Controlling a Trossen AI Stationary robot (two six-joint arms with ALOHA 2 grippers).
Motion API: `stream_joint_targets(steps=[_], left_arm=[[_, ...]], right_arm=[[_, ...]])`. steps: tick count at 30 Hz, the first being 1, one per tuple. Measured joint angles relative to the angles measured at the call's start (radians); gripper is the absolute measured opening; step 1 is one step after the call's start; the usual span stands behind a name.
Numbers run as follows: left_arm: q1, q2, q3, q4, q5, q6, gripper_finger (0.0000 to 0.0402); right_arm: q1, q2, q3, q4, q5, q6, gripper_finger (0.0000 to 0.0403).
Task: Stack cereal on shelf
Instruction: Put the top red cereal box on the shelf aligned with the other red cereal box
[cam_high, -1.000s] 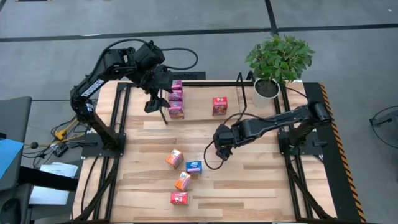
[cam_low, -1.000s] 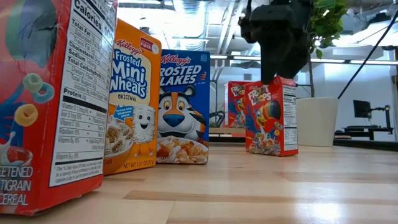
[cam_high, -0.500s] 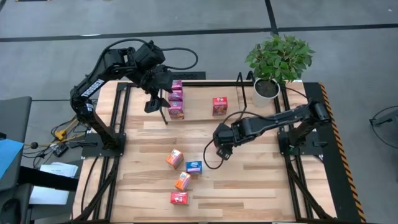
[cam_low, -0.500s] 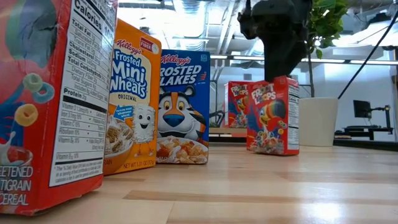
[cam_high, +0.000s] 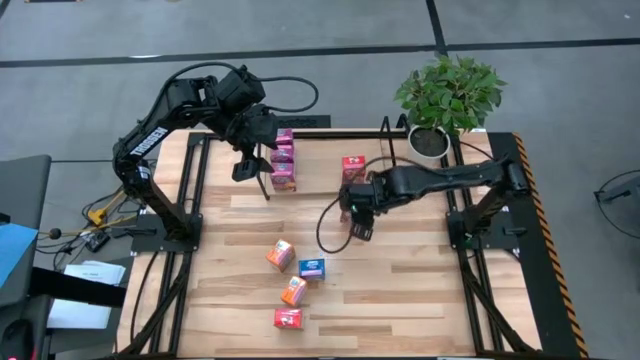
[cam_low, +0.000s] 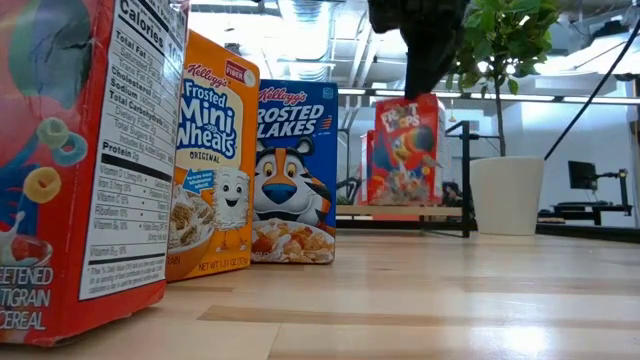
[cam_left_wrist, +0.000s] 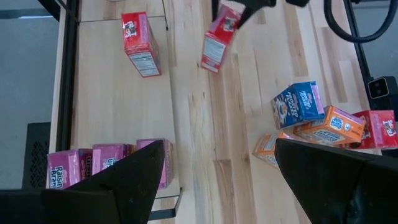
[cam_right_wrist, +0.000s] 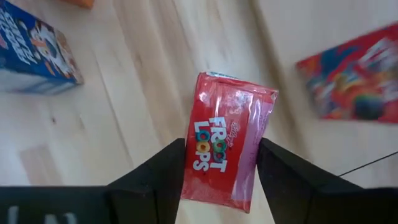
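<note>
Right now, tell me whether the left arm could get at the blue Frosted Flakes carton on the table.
Probably yes. The left gripper hovers open beside the pink cartons, and bare wood lies between it and the blue Frosted Flakes carton. The right gripper, holding the red Froot Loops carton, stays off that path.

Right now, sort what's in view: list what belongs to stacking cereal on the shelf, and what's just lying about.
Job:
- Froot Loops box held by right gripper
- loose boxes
- pink boxes
- shelf
- left gripper, waiting

Lying about:
- potted plant

Left of the blue "Kellogg's Frosted Flakes" box (cam_low: 294, 172) stands the orange "Kellogg's Frosted Mini Wheats Original" box (cam_low: 210, 160); right of it, a lifted red box (cam_low: 405, 150) reads "Froot Loops".
</note>
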Motion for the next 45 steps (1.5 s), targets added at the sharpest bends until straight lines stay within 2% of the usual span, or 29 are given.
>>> stream_joint_targets(steps=[11, 18, 28, 45], left_arm=[[0.0, 0.0, 0.0, 0.0, -0.002, -0.002, 0.0297], [0.0, 0.0, 0.0, 0.0, -0.021, -0.003, 0.0297], [0.0, 0.0, 0.0, 0.0, -0.022, -0.007, 0.0297], [0.0, 0.0, 0.0, 0.01, -0.022, -0.011, 0.0297]], right_arm=[[-0.164, 0.0, 0.079, -0.065, 0.003, -0.413, 0.0203], [-0.236, 0.0, 0.079, -0.06, 0.003, -0.546, 0.0202], [-0.268, 0.005, 0.079, -0.043, -0.004, -0.654, 0.02], [-0.329, 0.005, 0.078, 0.02, -0.046, -0.683, 0.0197]])
